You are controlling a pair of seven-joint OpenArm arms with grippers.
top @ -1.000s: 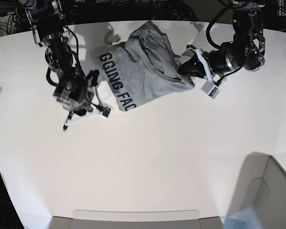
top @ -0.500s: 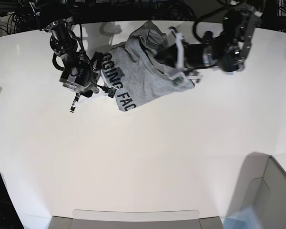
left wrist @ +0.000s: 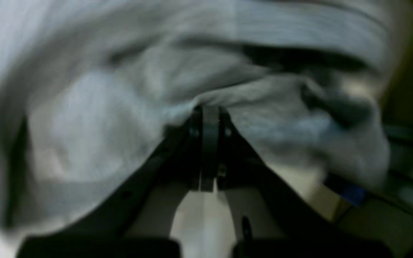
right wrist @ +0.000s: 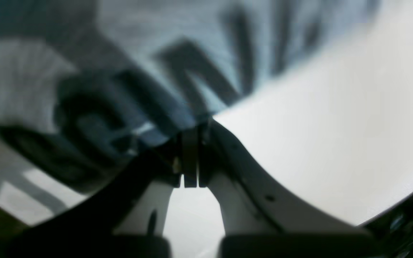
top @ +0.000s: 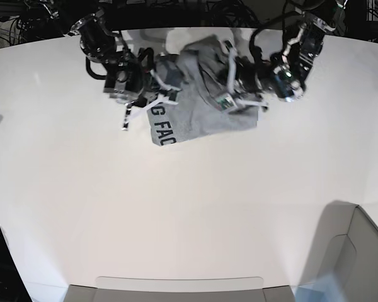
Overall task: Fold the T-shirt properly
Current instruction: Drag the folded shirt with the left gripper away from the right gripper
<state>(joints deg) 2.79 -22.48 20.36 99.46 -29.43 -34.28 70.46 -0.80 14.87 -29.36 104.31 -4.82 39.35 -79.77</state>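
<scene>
Both arms reach in over the T-shirt point(top: 195, 107): left gripper point(left wrist: 208, 111) pinched closed on a grey fold, right gripper point(right wrist: 192, 130) clamped closed on the lettered edge.

Left claw point(left wrist: 209, 114) pinched on bunched grey T-shirt point(left wrist: 127, 118) at frame centre; blurred fabric fills upper frame.

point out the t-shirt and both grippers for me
T-shirt point(top: 195, 113): base view, grey fabric below the bunched folds.
left gripper point(left wrist: 210, 113): left wrist view, fingertips pinched on cloth.
right gripper point(right wrist: 192, 130): right wrist view, fingertips at the lettered edge.
</scene>
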